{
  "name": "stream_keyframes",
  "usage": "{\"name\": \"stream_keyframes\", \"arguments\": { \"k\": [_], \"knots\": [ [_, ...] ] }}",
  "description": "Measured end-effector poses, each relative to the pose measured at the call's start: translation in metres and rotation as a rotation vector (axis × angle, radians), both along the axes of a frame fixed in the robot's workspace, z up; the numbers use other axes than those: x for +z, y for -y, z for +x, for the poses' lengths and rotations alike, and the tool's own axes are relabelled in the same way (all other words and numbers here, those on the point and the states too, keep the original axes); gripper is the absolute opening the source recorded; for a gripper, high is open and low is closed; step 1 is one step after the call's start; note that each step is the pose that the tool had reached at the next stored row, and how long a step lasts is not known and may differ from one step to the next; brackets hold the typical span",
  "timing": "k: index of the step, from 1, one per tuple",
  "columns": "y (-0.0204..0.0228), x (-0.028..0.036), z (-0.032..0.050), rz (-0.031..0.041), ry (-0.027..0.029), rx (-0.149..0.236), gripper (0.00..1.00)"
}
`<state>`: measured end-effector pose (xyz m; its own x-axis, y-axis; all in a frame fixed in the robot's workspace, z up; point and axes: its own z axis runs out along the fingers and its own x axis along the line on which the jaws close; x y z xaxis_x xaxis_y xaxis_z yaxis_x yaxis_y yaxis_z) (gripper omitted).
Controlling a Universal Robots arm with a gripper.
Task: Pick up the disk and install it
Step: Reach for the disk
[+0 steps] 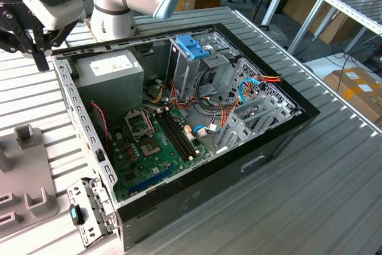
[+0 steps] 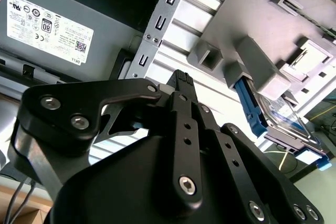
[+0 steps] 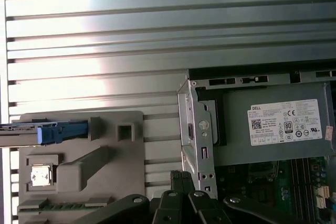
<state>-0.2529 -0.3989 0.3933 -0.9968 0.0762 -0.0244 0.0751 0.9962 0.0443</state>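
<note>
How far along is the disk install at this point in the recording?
Done: nothing that shows. The disk sits in the grey fixture beside the open computer case, ungripped. In hand: the gripper, shut and empty, hangs above the table near the case's corner, between fixture and case. Left: both the pick-up and the install.

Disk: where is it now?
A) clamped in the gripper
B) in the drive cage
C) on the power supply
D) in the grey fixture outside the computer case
D: the disk sits in the grey fixture beside the computer case; the gripper is shut and empty.
</note>
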Motion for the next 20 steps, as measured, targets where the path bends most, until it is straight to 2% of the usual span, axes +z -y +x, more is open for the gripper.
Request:
{"name": "stream_keyframes", "arguments": {
  "k": [20],
  "knots": [
    [0.0000,0.0000,-0.0058,0.0000,0.0000,0.000,0.11]
  ]
}}
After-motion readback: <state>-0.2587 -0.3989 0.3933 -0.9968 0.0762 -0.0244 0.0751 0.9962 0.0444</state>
